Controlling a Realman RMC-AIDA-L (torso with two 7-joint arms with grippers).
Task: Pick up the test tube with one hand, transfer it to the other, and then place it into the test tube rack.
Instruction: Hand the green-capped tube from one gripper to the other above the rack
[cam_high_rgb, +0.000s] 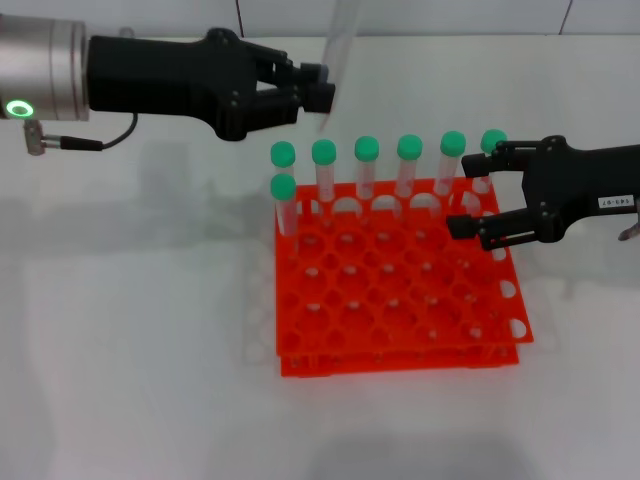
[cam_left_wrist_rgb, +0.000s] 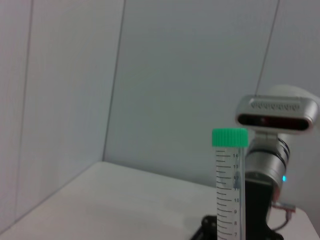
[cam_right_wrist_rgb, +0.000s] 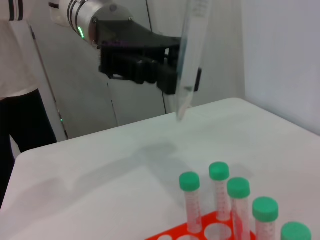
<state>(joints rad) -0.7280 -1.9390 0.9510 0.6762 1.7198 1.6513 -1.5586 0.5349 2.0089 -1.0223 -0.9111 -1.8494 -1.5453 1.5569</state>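
Observation:
My left gripper (cam_high_rgb: 318, 86), on the arm with the green ring, is shut on the test tube (cam_high_rgb: 337, 50) and holds it upright above the table behind the orange rack (cam_high_rgb: 400, 310). The tube's top runs out of the head view. Its green cap shows in the left wrist view (cam_left_wrist_rgb: 229, 137). The right wrist view shows the left gripper (cam_right_wrist_rgb: 172, 70) gripping the tube (cam_right_wrist_rgb: 192, 55) above its lower tip. My right gripper (cam_high_rgb: 480, 190), with the white label, is open at the rack's back right corner, apart from the held tube.
Several green-capped tubes (cam_high_rgb: 366, 165) stand in the rack's back row, and one (cam_high_rgb: 284, 200) stands in the second row at the left. They also show in the right wrist view (cam_right_wrist_rgb: 219, 187). A person (cam_right_wrist_rgb: 20, 100) stands beyond the table.

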